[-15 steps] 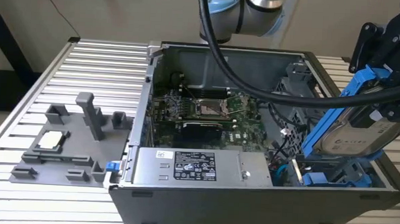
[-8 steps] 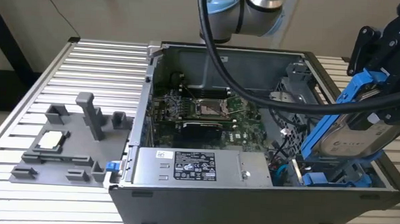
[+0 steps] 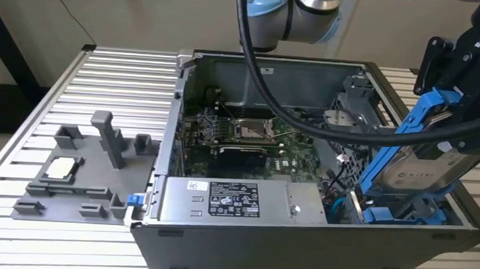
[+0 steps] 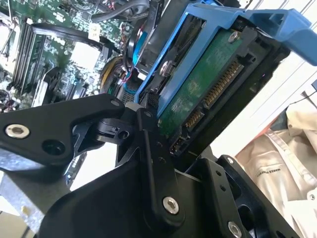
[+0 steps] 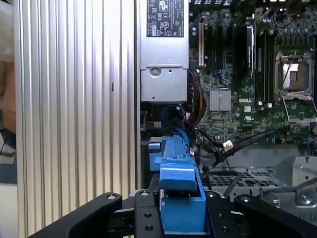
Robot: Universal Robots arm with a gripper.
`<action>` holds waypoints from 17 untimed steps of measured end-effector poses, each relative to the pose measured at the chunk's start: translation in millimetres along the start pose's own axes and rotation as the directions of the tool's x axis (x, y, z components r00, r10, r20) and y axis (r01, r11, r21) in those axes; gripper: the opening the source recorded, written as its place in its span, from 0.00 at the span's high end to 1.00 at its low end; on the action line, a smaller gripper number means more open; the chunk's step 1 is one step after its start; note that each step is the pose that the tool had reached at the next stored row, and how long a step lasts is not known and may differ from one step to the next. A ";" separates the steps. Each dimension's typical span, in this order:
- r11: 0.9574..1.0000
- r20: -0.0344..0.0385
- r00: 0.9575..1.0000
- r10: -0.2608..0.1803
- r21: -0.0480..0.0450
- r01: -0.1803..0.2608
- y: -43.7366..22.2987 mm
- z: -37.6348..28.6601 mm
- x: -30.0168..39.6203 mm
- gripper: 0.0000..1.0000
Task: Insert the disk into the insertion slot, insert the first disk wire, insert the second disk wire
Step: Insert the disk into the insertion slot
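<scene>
While the gripper [image 3: 461,83] gripped the disk [image 3: 421,167] at the exterior view's right, the disk's long axis slanted steeply down-left from the closed fingers toward the blue-lined bay [image 3: 406,213] inside the computer case [image 3: 300,237].
</scene>
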State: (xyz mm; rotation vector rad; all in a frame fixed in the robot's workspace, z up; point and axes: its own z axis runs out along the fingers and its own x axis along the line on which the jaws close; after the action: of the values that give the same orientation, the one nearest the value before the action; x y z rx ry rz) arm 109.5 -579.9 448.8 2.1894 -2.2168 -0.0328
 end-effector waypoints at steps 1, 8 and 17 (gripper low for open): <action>1.000 0.000 1.000 0.000 0.000 0.000 0.0 0.7 0.0 0.67; 1.000 0.000 1.000 -0.005 0.000 0.005 -3.9 3.9 -0.1 0.67; 1.000 0.000 1.000 -0.011 0.000 0.011 -6.8 9.4 -0.1 0.67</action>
State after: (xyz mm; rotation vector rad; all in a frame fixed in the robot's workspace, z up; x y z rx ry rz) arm 116.0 -579.9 439.2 2.2014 -2.2048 -0.0326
